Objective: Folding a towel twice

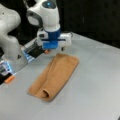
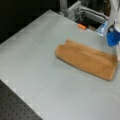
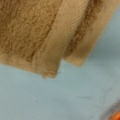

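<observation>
The tan towel (image 1: 55,75) lies on the grey table (image 1: 95,82) as a long narrow strip, one half laid over the other. Its near end curls up in a small roll. In a front view the towel (image 2: 87,60) runs from the middle toward the right. My gripper (image 1: 55,49) hangs just above the strip's far end, apart from the cloth. Only its blue and white body (image 2: 113,37) shows at a front view's right edge. The wrist view looks straight down on a corner of the towel (image 3: 30,30), where two layers with a flat woven band overlap. No fingers show there.
The arm's grey base (image 1: 10,47) stands at a front view's left, with an orange piece (image 1: 10,79) beside it. A metal frame (image 2: 75,10) and another orange piece (image 2: 81,26) sit behind the table. A black perforated board (image 2: 15,105) borders the table's bottom-left edge.
</observation>
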Tool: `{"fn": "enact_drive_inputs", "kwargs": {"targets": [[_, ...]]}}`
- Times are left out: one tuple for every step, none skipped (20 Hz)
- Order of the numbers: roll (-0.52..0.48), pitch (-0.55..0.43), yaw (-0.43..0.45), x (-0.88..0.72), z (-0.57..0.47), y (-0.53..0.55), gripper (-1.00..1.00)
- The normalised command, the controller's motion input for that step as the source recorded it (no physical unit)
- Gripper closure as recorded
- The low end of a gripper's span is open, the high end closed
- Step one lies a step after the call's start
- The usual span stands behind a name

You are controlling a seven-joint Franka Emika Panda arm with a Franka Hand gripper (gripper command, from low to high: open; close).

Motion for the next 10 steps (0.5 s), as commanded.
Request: {"fn": "enact_drive_inputs", "kwargs": {"targets": [[-0.045,0.122,0.054,0.07,0.43,0.05,-1.00],[-0.103,0.045,0.100,0.18,0.40,0.07,-1.00],[-0.115,0.025,0.109,0.25,0.34,0.08,-1.00],[-0.116,0.026,0.110,0.29,0.28,0.08,-1.00],[-0.116,0.042,0.107,0.30,0.21,0.08,-1.00],[-0.144,0.028,0.165,0.35,0.17,0.09,-1.00],[-0.187,0.030,0.364,0.40,0.13,0.10,-1.00],[-0.199,0.045,0.410,0.43,0.11,0.10,-1.00],[-0.222,0.114,0.551,0.48,0.09,0.10,-1.00],[-0.211,0.156,0.639,0.54,0.10,0.08,-1.00]]}}
